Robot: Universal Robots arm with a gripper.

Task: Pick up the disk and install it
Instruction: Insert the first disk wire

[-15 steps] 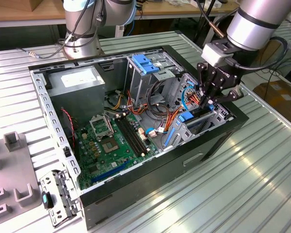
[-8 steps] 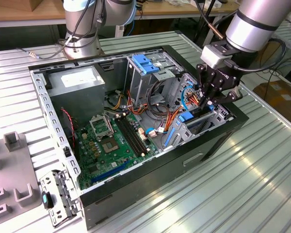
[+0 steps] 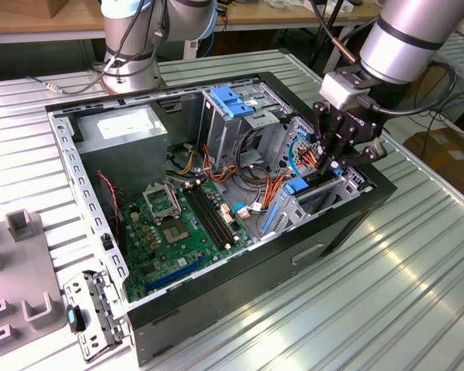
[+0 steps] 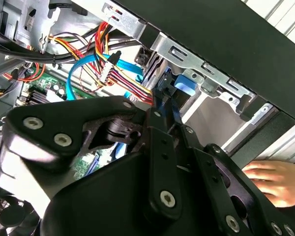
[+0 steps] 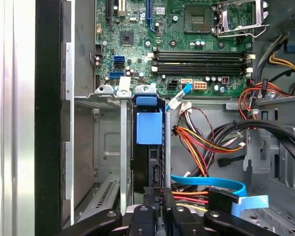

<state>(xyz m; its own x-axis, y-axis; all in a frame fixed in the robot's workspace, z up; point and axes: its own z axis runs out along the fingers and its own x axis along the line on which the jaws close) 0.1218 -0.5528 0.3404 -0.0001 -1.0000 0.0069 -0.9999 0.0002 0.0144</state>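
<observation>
The disk point(image 5: 148, 129) stands on edge in a slot of the metal drive cage point(image 5: 106, 142), its blue plastic rail facing the first wrist camera and its dark body running down toward the fingers. In the exterior view the disk's blue end point(image 3: 296, 185) shows in the cage point(image 3: 329, 199) at the case's right end. My gripper point(image 3: 327, 161) reaches down into that cage. Its black fingers point(image 5: 148, 195) sit close together on the disk's edge, and in the second wrist view the gripper point(image 4: 166, 105) narrows to a tip by the blue rail point(image 4: 185, 86).
Bundles of red, orange and blue cables point(image 5: 201, 142) lie right beside the slot. The motherboard point(image 3: 170, 232) covers part of the case floor, with a grey box point(image 3: 127, 131) and a second cage with a blue latch point(image 3: 230, 100) at the back. A person's hand point(image 4: 274, 182) rests outside the case.
</observation>
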